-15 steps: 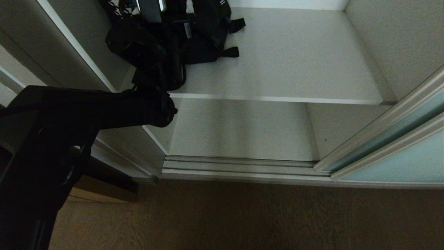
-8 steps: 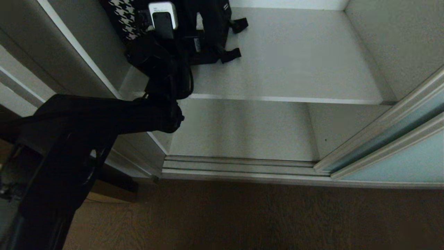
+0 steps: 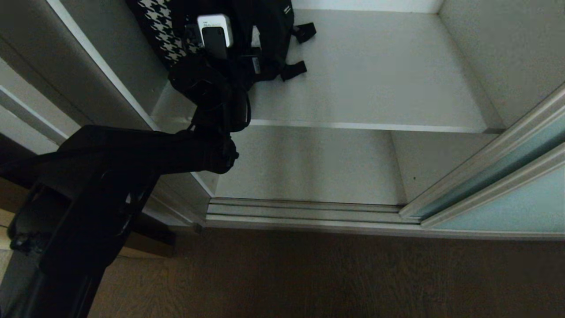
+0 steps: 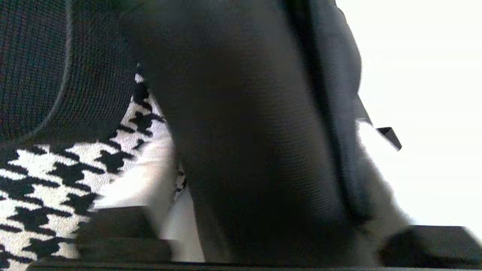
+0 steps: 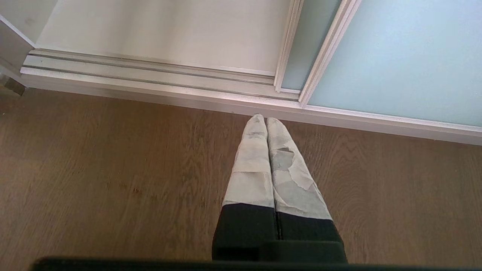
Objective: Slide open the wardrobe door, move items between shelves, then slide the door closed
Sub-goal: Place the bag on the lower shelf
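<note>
The head view looks steeply down from above into the open wardrobe, taking in its shelves (image 3: 371, 79), the floor track (image 3: 304, 214) and the wooden floor (image 3: 309, 274). The right wrist view hangs low over that floor, sharing the track — the left wrist view is pressed close against a black bag (image 4: 244, 150).

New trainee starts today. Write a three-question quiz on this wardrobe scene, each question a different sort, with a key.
1. True or false: the sliding door covers the whole wardrobe opening.
2. Multiple choice: the black bag lies on A) the wooden floor, B) the upper shelf, C) the floor track.
3. Fill in: the right tool hangs above the wooden ____.

Key: 1 false, it stands slid to the right; 2 B; 3 floor.
</note>
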